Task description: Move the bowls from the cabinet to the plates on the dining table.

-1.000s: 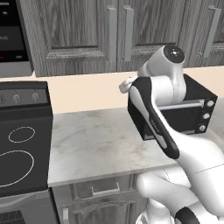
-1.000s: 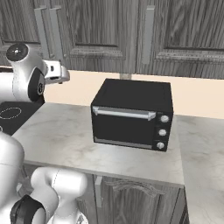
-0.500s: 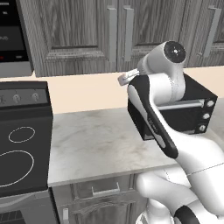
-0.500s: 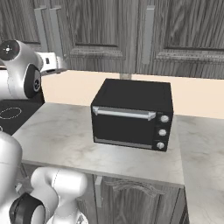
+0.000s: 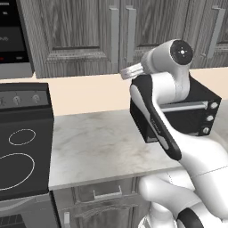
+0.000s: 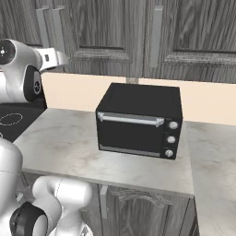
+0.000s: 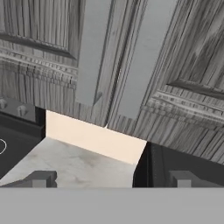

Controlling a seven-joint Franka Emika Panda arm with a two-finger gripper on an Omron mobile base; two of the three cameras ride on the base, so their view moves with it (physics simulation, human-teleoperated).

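Over the last second the arm has swung its wrist leftward and up: in the left base view the hand now points at the seam between the two doors of the cabinet (image 5: 89, 35), where a second ago it sat lower, over the toaster oven (image 6: 138, 120). The base has not driven; stove (image 5: 18, 147) and table (image 5: 98, 142) hold their places in both base views.

Gripper (image 7: 111, 178): fingertips spread wide at the bottom of the hand view, nothing between them. Ahead of them stand the two vertical bar handles (image 7: 92, 52) of the cabinet, either side of the door seam, well apart from the tips.

Cabinet doors are closed, so the bowls presumably sit behind them, hidden. The plates and the dining table lie outside these views.

Judgement: this is the aiming phase before opening a door. No bowl has been reached; the task is at its very beginning. The next move calls for advancing onto one handle and closing on it squarely; a grab at the seam between the handles would catch nothing.
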